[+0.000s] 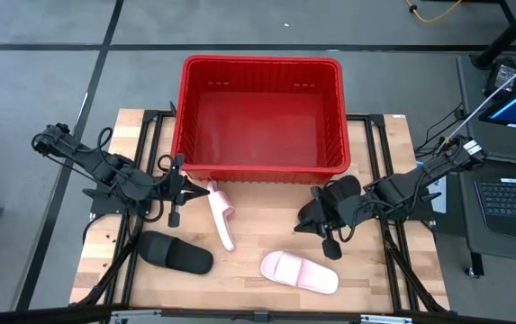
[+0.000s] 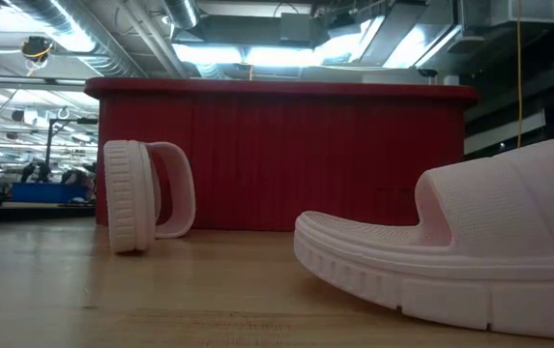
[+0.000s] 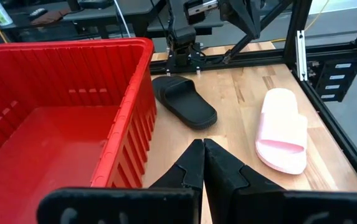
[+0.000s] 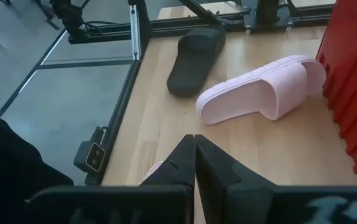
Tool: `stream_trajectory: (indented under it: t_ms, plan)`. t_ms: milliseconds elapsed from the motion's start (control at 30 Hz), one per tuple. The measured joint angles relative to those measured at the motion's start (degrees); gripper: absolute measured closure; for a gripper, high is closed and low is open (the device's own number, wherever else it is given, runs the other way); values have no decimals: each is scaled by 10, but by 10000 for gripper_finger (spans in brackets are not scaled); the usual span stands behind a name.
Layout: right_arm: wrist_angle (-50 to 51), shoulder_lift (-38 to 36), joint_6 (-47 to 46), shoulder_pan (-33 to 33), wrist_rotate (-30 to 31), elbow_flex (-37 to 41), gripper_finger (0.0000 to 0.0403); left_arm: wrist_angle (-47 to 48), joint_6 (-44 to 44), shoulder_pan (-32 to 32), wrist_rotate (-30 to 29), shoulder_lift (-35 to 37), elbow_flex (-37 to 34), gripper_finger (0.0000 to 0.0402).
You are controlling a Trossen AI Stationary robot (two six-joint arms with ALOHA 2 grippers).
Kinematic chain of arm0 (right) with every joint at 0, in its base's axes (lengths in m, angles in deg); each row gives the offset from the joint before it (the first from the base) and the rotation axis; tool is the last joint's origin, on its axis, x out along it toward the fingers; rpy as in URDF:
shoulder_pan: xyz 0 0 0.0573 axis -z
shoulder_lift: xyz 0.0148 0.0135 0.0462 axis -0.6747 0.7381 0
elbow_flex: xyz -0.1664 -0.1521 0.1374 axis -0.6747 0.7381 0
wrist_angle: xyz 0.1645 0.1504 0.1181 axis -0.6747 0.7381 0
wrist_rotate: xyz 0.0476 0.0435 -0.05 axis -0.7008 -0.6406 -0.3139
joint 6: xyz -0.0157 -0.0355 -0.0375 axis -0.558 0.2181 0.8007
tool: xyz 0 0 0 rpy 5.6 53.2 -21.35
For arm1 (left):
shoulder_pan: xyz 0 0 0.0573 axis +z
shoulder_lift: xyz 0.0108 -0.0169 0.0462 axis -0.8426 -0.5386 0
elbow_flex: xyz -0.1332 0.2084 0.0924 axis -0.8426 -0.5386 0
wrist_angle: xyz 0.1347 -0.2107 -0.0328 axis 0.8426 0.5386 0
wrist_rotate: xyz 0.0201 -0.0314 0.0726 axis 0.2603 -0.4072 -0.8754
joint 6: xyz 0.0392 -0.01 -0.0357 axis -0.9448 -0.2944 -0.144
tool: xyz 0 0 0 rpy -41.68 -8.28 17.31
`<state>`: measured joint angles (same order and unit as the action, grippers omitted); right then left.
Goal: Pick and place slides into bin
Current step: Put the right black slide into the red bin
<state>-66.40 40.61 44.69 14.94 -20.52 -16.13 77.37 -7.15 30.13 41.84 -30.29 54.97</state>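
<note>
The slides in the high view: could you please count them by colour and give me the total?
Black slides: 2
Pink slides: 2
Total: 4 slides, none of them inside the red bin.

A robotics lab or industrial workshop: exposed ceiling ducts (image 2: 112, 39) and strip lights (image 2: 286, 58) hang above the red bin (image 2: 286, 155), with a laptop (image 1: 510, 193) on a bench beside the wooden table (image 1: 267, 238).
</note>
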Motion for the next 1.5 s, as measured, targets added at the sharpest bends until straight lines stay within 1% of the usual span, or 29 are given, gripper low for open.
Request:
stream_trajectory:
  t_ms: [400,533,633,767,833,933,1000,1033,1100,1167,1233,1300,1400,1500]
  plan:
    - [18,0,4,28,1,0,389,-5,-1,1,0,0,0,399]
    - [23,0,47,27,1,-2,389,-5,-30,1,-1,0,0,400]
    - [46,0,90,35,3,-18,389,-5,-36,1,-18,0,0,397]
    - [93,0,107,55,7,-55,389,-5,-36,1,-48,0,0,397]
    - [128,0,109,64,7,-78,389,-7,-36,1,-66,0,0,400]
    - [207,0,130,73,7,-111,389,-31,-30,1,-96,0,0,400]
    - [233,0,154,78,7,-126,391,-47,-30,1,-98,0,0,399]
    - [232,-1,162,80,15,-130,394,-53,-30,1,-95,0,0,399]
    - [220,0,165,81,50,-137,397,-56,-30,0,-78,0,0,400]
    - [195,4,137,81,95,-144,397,-56,-34,0,-39,1,0,400]
    - [188,14,97,76,126,-156,396,-56,-58,0,4,4,0,400]
    - [189,33,63,65,154,-171,398,-56,-80,0,26,9,0,399]
    - [191,80,45,50,169,-207,399,-45,-79,0,40,23,0,400]
    - [196,143,45,39,172,-265,399,-16,-61,0,68,40,0,401]
